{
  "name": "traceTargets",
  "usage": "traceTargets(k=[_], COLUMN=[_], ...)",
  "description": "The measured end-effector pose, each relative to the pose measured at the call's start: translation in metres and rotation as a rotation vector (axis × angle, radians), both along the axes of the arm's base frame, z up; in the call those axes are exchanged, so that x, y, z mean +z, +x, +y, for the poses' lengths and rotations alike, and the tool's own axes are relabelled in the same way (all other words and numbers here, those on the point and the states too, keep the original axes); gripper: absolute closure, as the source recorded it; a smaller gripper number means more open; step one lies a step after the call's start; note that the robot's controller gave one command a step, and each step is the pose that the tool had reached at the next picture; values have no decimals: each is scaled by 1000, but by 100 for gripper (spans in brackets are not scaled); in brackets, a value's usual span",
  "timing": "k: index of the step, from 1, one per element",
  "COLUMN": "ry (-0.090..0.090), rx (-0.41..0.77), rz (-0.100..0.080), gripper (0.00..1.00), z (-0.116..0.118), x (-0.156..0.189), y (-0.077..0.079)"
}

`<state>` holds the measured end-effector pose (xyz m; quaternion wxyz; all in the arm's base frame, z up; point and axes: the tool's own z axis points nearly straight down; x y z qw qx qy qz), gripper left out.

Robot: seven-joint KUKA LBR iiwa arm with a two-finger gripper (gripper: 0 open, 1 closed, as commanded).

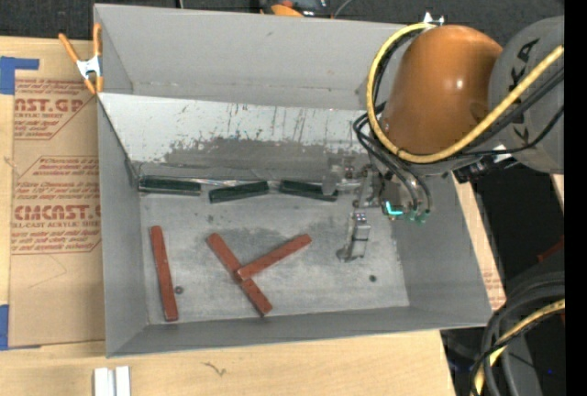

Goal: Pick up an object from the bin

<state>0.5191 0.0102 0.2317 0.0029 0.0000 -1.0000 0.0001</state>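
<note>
- the hand hangs low over a bare patch of floor in the bin, pointing down; whether it is wide or narrow cannot be told.
- near it, on the side away from the arm, a short red-brown bar lies flat and slanted. its far end touches a longer red-brown bar; which of the two lies on top is unclear.
- toward the far wall from the hand, a dark green bar lies along the wall's foot, with two more green bars in line beyond it.
- well apart, past the touching pair, a third red-brown bar lies alone.
- the short red-brown bar looks the likeliest pick: probably stiff, light and sturdy, with smooth faces that may slip. it is best taken across its narrow width at the free end nearest the hand, clear of its neighbour.
</note>
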Motion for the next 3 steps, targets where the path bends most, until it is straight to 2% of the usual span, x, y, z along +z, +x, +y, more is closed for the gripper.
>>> traceTargets(k=[1,2,3], ry=[3,3,0], rx=[379,378,416], rz=[-2,-8,-17], gripper=[0,100,100], z=[34,34,35], x=[-155,-152,-5], y=[39,40,43])
